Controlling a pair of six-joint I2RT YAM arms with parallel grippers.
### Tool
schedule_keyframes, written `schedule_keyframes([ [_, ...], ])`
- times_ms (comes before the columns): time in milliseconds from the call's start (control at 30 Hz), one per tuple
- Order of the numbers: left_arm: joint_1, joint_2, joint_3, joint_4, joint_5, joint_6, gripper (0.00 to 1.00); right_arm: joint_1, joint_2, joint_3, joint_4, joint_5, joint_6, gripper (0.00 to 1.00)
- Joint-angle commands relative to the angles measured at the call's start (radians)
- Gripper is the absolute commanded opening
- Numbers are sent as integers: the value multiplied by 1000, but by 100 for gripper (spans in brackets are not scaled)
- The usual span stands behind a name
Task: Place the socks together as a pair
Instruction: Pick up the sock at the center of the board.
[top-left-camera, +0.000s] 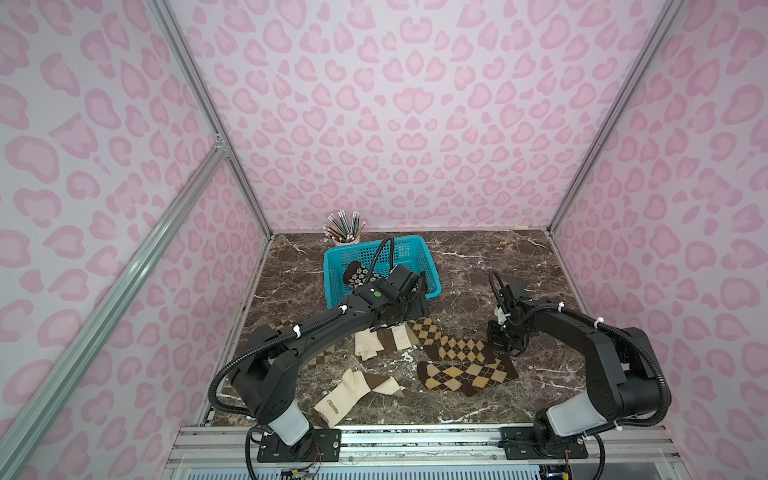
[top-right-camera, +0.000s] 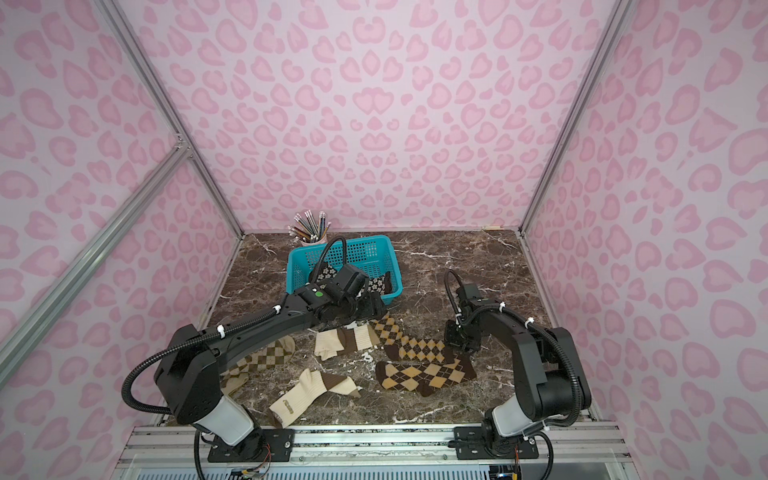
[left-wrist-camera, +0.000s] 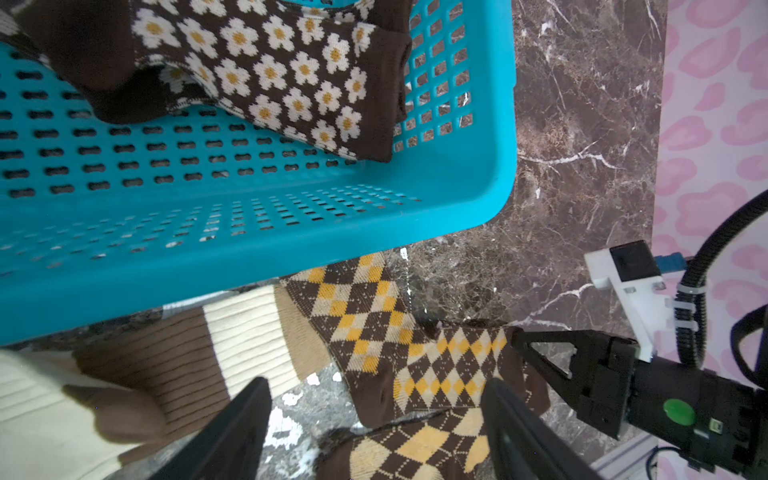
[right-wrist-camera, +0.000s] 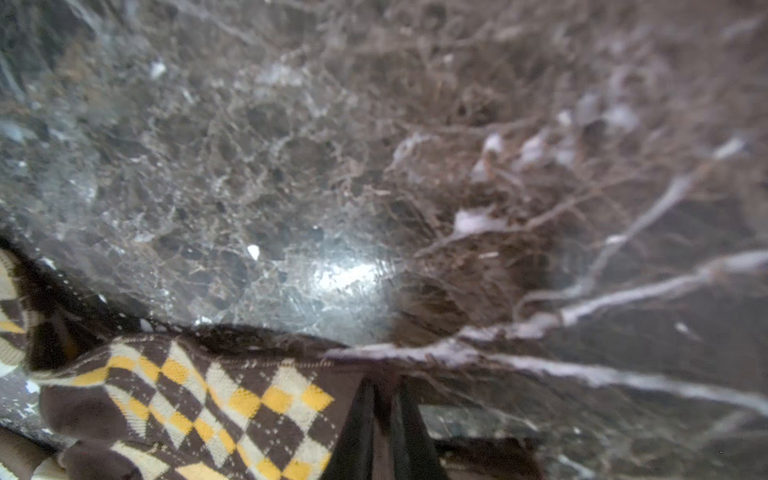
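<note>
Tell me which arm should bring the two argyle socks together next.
Right. The right gripper is shut on the cuff of the farther argyle sock, which lies beside the nearer argyle sock. The left gripper hangs open by the basket, holding nothing.

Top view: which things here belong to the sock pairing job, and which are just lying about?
Job: far argyle sock, near argyle sock, far cream ribbed sock, near cream ribbed sock, flower socks, brown check sock.
Lying about: pencil cup, teal basket (holds flower socks).

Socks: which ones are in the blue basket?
The dark brown flower socks lie in the turquoise basket; the argyle socks, cream ribbed socks and diamond-check sock lie on the table.
</note>
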Motion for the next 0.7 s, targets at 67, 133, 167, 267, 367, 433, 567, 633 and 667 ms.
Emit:
schedule_keyframes([
  [67, 0, -4, -1, 40, -58, 42, 82, -35, -89, 76, -54, 29, -86, 2],
  [133, -1, 10, 3, 46, -68, 61, 82, -51, -106, 106, -90, 20, -110, 1],
  [167, -2, 19, 7, 47, -72, 65, 82, -54, -97, 124, -116, 27, -130, 1],
  [267, -15, 63, 36, 56, -70, 85, 80, -56, -47, 193, -205, 98, -147, 1],
  [367, -41, 126, 83, 52, -75, 102, 79, -72, -27, 238, -242, 168, -133, 1],
  [433, -55, 174, 124, 35, -86, 103, 78, -82, -21, 260, -249, 210, -126, 1],
  [567, -63, 255, 182, -4, -121, 88, 74, -86, 3, 301, -259, 281, -136, 1],
  [633, -63, 295, 216, -11, -123, 86, 73, -96, 19, 299, -249, 295, -147, 1],
  [667, -64, 314, 233, -11, -122, 80, 72, -110, 25, 293, -240, 297, -149, 1],
])
